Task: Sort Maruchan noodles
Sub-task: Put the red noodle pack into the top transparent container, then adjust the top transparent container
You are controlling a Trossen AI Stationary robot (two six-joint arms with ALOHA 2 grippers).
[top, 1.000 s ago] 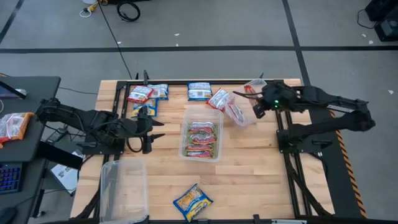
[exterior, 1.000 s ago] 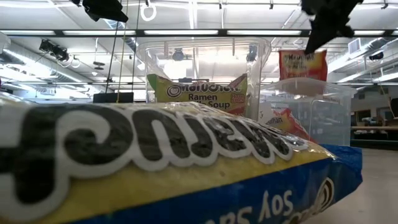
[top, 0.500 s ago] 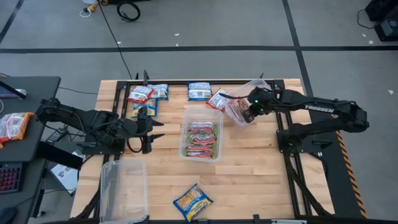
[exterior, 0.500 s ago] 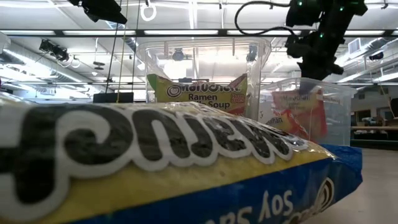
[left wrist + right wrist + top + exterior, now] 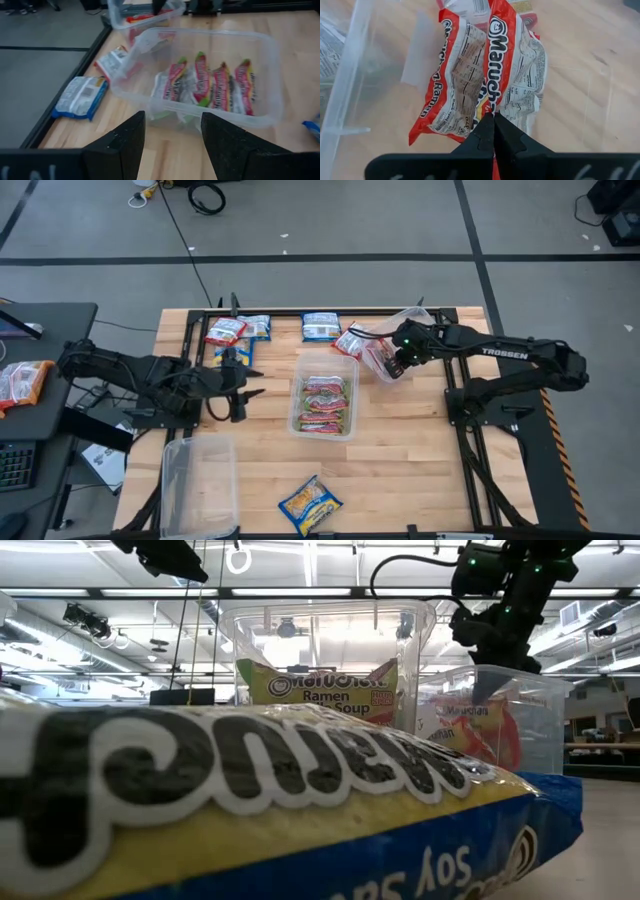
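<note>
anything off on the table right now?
Two things. The far-right clear tub sits askew, unlike the squared centre tub. One blue-and-yellow packet lies alone at the table's near edge, right against the low camera, filling most of its view.

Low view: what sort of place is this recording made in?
Probably a large lab or workshop hall: long ceiling light strips, a grey taped floor around the wooden table, and a desk with equipment beside it.

Bright, even overhead light; the nearest packet [image 5: 250,800] blurs large in the low view.
</note>
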